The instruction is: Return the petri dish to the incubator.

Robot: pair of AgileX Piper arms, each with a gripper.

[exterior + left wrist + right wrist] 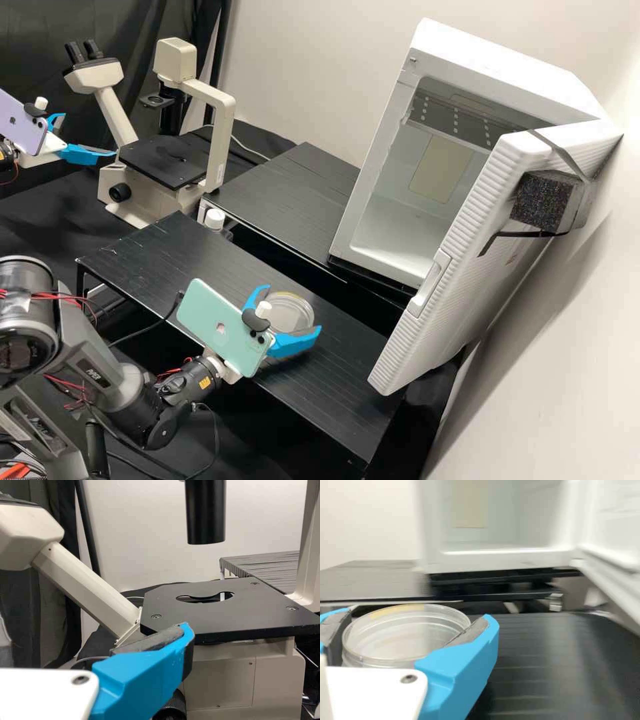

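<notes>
Right end effector grips one petri dish between two fingers.

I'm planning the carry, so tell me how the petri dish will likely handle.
The petri dish looks like thin clear plastic, so probably light and stiff, perhaps prone to cracking. Its smooth round wall could slip or turn between the dark pads. Low and wide, it seems unlikely to tip.

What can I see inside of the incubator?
Inside the incubator are a perforated grey strip and a beige panel. In the high view, its open door covers part of the interior.
</notes>
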